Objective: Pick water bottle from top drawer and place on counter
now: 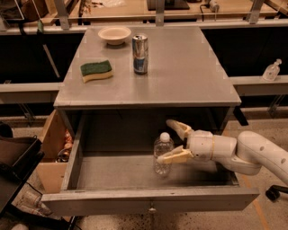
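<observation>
Cream bowl (114,34), silver-and-blue can (140,54), green-and-yellow sponge (96,70), small pump bottle (272,71) at far right, cardboard box (51,150) at lower left

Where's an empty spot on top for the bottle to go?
The counter is bare right of the can and along its front. Back-left is crowded: bowl, sponge. The open gripper flanks the water bottle in the drawer.

a wooden workbench (135,10) ran along the back, dark beneath. grey ledges (27,87) flanked both sides, a pump bottle (272,70) on the right one. speckled floor (263,130) lay below, a black bin (13,157) at left. the gripper (173,143) hung low, right of centre.
</observation>
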Robot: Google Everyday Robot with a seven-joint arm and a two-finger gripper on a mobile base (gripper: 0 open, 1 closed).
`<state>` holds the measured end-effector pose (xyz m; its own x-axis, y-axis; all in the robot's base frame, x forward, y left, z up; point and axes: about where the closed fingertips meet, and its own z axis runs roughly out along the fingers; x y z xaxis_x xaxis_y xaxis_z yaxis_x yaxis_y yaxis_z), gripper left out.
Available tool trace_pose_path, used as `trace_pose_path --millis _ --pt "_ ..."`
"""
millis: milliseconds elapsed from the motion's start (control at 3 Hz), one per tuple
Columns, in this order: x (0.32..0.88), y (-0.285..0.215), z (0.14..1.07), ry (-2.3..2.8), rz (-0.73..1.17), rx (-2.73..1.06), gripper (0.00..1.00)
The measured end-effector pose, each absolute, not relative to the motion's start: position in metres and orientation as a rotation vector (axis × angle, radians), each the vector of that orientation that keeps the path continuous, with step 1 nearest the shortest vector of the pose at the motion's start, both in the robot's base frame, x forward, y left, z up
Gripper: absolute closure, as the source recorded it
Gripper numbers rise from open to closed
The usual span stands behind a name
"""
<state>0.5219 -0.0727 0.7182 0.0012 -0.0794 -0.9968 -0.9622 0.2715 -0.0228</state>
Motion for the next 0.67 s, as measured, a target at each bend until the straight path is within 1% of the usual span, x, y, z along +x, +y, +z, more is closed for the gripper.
trace_pose_path --millis 667 --pt "0.5212 -0.0682 0.719 1.372 0.963 -1.07 0.65"
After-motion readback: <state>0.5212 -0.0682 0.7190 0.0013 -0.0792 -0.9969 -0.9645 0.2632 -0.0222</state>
